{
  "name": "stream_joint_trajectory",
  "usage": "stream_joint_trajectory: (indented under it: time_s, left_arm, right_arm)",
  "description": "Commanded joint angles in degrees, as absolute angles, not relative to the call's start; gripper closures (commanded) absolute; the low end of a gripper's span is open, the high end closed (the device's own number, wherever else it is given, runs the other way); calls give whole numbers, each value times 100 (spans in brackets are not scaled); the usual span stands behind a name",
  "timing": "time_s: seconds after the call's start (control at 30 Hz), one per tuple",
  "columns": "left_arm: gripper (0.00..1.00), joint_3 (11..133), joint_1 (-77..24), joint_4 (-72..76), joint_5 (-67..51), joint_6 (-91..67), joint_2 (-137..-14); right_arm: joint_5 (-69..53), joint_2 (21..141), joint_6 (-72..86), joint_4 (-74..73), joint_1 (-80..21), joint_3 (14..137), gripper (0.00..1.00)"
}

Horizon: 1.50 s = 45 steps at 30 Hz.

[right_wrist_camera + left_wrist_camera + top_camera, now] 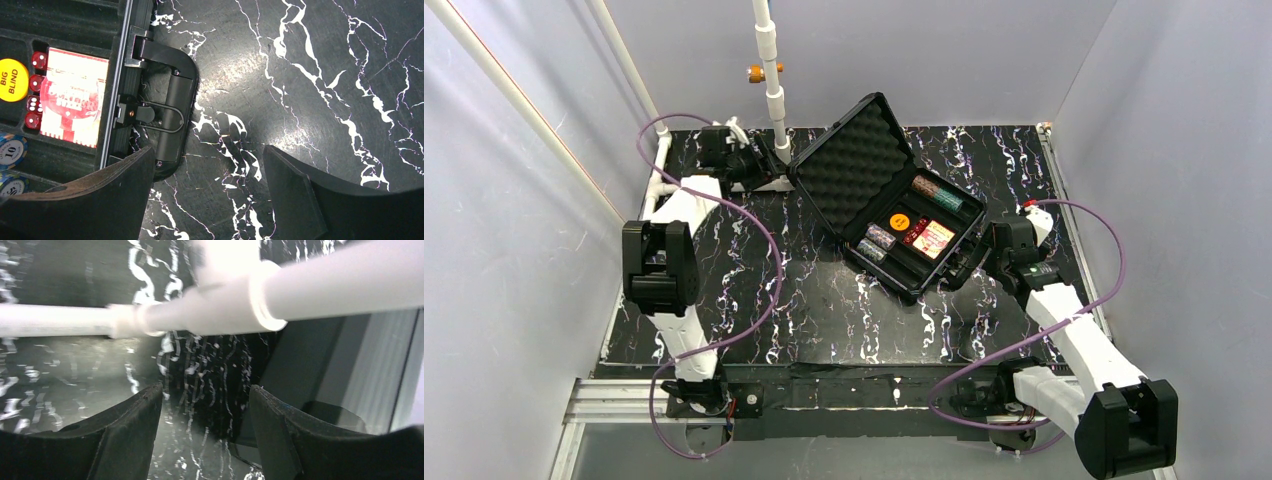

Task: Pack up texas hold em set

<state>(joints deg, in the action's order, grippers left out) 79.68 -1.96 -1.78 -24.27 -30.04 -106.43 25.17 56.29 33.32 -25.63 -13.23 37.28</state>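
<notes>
The black case (964, 228) lies open mid-table, its egg-crate foam lid (854, 160) tilted up at the back left. In the base are chip stacks (877, 242), a second pair of stacks (936, 192), red dice (914, 230), the red-yellow card box (935, 240) and an orange disc (899, 220). Blue chips show. My left gripper (772, 168) is open and empty behind the lid (300, 365), its gripper (205, 390) under a white pipe. My right gripper (977, 262) is open and empty beside the case handle (172, 100); the gripper (207, 152) hangs over bare table, near the card box (75, 100), dice (35, 90) and disc (12, 80).
A white pipe post (772, 80) with an orange fitting stands at the back, just left of the lid; it crosses the left wrist view (225, 305). White pipes run along the left wall (659, 170). Grey walls enclose the black marbled table (824, 310).
</notes>
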Motion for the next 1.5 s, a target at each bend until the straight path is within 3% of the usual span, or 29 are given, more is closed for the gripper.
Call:
stream_joint_trajectory:
  time_s: [0.0,0.8,1.2,1.47]
  left_arm:
    - [38,8030,-570,-122,-2657,-2967,-10457]
    - [38,7565,-1451,-88,-2379,-2909,-9561]
    - [38,7859,-2043,-477,-2171,-2549,-9401]
    - [38,7929,-2336,-617,-2136,-2369,-9372]
  right_arm:
    - [2582,5500,3410,-2540,-1345,3802,14]
    - [2524,5359,3340,-2611,-1345,4082,13]
    - [3543,5591,3034,-3045,-1336,6426,9]
    - [3616,5690,3003,-3096,-1336,6826,8]
